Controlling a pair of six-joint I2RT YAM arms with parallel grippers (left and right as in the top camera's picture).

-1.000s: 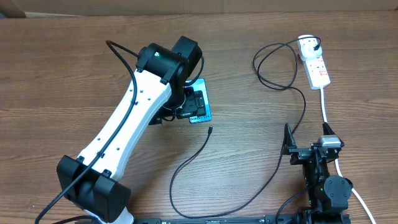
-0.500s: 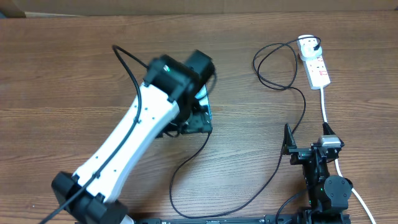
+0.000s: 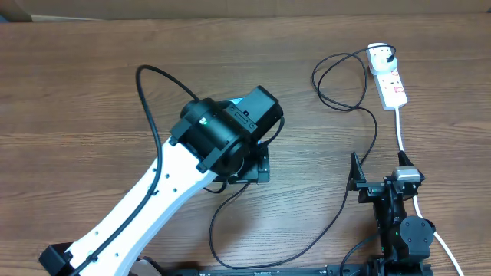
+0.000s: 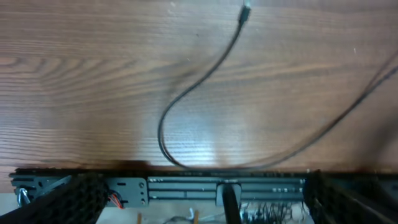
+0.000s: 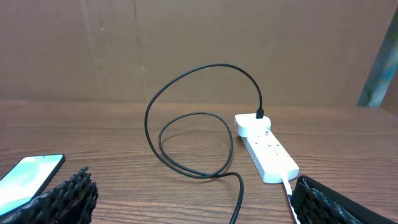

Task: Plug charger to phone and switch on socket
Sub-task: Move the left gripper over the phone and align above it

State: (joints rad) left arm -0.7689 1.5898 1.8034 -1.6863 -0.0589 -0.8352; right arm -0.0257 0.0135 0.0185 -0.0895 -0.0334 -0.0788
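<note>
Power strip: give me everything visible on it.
The socket is a white, plastic-looking elongated power strip. It lies flat on the wooden table at the far right. Red marks show on its top; the switch position is too small to tell. The white charger plug sits in its far end, its black cable looping leftward. A thick white cord exits the near end. Nothing else touches it.

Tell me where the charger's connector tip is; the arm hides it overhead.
The connector tip lies on the table at the top of the left wrist view, right of centre, ahead of the open left gripper.
</note>
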